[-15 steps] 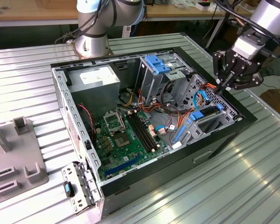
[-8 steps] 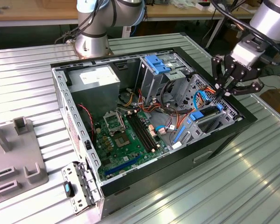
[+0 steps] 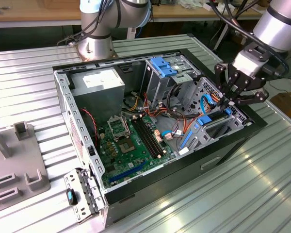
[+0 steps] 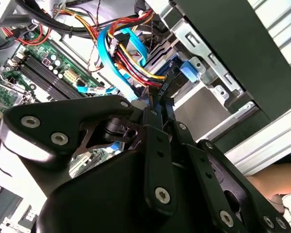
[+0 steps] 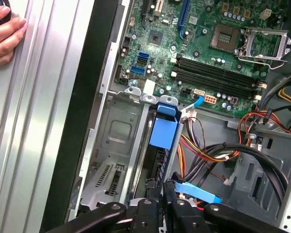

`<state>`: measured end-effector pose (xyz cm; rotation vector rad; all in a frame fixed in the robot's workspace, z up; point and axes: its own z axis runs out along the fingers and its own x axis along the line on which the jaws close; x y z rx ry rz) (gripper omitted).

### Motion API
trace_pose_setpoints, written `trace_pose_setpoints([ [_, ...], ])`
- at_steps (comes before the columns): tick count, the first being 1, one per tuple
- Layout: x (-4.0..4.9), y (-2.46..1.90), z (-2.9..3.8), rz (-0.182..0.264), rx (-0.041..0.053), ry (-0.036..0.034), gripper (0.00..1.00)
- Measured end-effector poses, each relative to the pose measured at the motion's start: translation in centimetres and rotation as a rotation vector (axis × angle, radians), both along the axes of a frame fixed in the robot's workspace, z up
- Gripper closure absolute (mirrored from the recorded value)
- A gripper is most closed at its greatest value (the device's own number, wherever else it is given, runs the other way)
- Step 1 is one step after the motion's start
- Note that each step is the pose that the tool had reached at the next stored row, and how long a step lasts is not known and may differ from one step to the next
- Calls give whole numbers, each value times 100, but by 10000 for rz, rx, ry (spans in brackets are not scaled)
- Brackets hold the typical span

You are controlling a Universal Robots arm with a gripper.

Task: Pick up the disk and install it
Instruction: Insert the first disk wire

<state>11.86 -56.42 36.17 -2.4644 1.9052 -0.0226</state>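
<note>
Where the arm reaches into the open computer case (image 3: pixel 218 160), the gripper (image 5: pixel 161 190) has its fingers (image 5: pixel 150 194) drawn together on the top edge of the disk (image 5: pixel 163 130). The disk stands on edge in a metal bay (image 5: pixel 111 145) just inside the case wall. Its bright blue carrier end shows in the first wrist view, with the dark body running back under the fingertips. In the second wrist view the black fingers (image 4: pixel 157 104) narrow to a point on that same dark edge, with the blue carrier (image 4: pixel 189 70) just beyond them.

Next to the disk lies a bundle of red, yellow and orange wires (image 4: pixel 131 65), crossed by a flat blue data cable (image 4: pixel 109 58). Beyond these the green motherboard (image 5: pixel 208 48) lies flat on the case floor, its memory slots and open processor socket (image 5: pixel 262 39) visible.

In the exterior view the gripper (image 3: pixel 231 101) hangs over the case corner at the exterior view's right. Further in stands a tall drive cage (image 3: pixel 157 82) topped with a blue bracket (image 3: pixel 162 65), then the grey power supply (image 3: pixel 97 85). The case rests on a ribbed metal bench (image 3: pixel 29 82), with the arm's base (image 3: pixel 94 46) behind it. A hand (image 5: pixel 5 34) rests on the bench outside the case.
</note>
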Motion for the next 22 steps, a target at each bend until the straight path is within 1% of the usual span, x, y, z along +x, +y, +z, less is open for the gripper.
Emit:
trace_pose_setpoints([
  [4, -1, 0, -4, -113, -2, 0, 83],
  [5, -1, 0, -8, -235, 0, 0, 83],
  [6, -1, 0, -13, -554, -3, 0, 83],
  [7, -1, 0, -18, -763, -3, 0, 83],
  [13, -25, 0, -56, -898, -3, 0, 83],
  [15, -26, 0, -89, -963, -5, 0, 83],
  [20, -30, 0, -106, -1018, -6, 0, 83],
  [22, -31, 0, -118, -1132, -4, 0, 83],
])
